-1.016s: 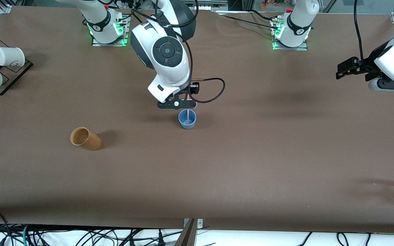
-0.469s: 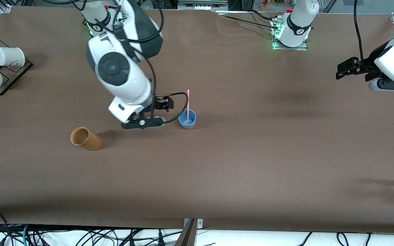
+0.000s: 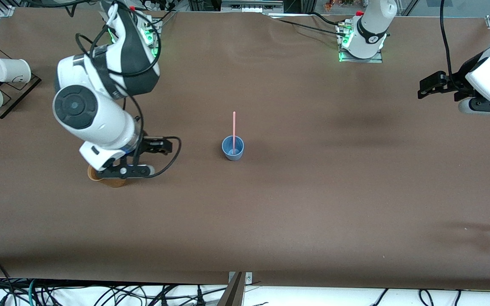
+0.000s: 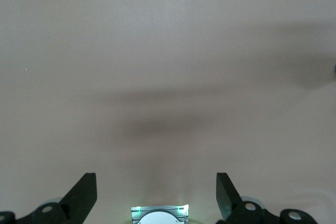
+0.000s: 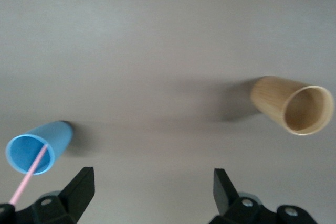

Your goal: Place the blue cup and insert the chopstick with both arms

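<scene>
Standing upright just left of the frame's centre in the front view, the small blue-grey tapered cup (image 3: 232, 148) already holds the thin pale pink chopstick (image 3: 234, 127). The stick's long axis runs nearly vertical, its lower end inside the cup and its free end pointing up toward the top of the frame. Neither gripper touches either thing.

The right gripper (image 3: 122, 171), jaws spread and empty, hangs at mid-left over the orange-brown wooden cup (image 3: 108, 180), with the blue cup off toward the frame's centre; in the right wrist view the blue cup (image 5: 38, 146) with the chopstick (image 5: 30, 174) sits at lower left and the wooden cup (image 5: 293, 104) at right. This arm is the nearer of the two.

The left gripper (image 3: 430, 85) waits at the right edge, jaws wide apart, over bare brown table (image 3: 313, 191).

Judging by this layout, both placing and inserting look done.
</scene>
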